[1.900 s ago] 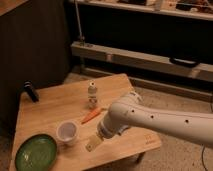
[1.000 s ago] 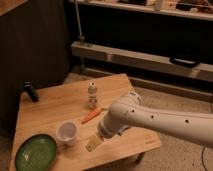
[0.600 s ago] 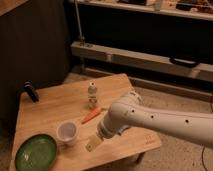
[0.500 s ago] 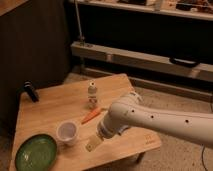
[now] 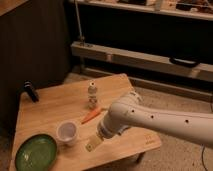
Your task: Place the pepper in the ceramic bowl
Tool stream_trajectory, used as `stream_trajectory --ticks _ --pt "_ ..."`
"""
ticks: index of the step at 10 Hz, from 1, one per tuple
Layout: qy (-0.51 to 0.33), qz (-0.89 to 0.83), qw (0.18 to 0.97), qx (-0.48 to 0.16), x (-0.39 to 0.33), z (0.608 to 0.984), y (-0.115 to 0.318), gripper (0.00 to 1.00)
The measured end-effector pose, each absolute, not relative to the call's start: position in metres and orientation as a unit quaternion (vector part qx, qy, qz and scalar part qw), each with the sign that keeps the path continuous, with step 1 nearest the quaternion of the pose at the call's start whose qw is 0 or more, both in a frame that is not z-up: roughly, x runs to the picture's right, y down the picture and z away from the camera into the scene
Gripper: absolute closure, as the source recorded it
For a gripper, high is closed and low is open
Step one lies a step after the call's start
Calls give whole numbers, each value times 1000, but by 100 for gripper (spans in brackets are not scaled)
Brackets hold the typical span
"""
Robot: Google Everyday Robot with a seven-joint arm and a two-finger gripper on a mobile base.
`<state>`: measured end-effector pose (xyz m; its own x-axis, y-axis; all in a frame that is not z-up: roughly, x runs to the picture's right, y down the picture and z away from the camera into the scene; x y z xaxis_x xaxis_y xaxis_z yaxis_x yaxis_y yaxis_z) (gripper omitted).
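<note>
The pepper (image 5: pixel 91 116) is a small orange-red tapered vegetable lying on the wooden table (image 5: pixel 50 105), just right of a small white cup. The ceramic bowl (image 5: pixel 36 152) is a wide shallow green dish at the table's front left corner. My gripper (image 5: pixel 93 145) hangs at the end of the white arm (image 5: pixel 150 119), well above the table's front edge, a short way in front of the pepper and to the right of the bowl. It holds nothing that I can see.
A small white cup (image 5: pixel 67 132) stands between the bowl and the pepper. A small bottle (image 5: pixel 92 95) stands behind the pepper. A dark object (image 5: pixel 31 92) sits at the table's back left. Metal shelving rails (image 5: pixel 140 57) run behind the table.
</note>
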<state>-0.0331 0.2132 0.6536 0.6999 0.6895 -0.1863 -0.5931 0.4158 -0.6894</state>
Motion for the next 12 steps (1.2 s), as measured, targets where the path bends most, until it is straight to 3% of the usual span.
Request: stream_trajectory --ticks 3,8,12 --pt "-60 366 851 -371 -28 652 204 20" --pt "-150 159 927 -305 -11 615 126 20" --pt "-172 106 938 -282 -9 602 107 20"
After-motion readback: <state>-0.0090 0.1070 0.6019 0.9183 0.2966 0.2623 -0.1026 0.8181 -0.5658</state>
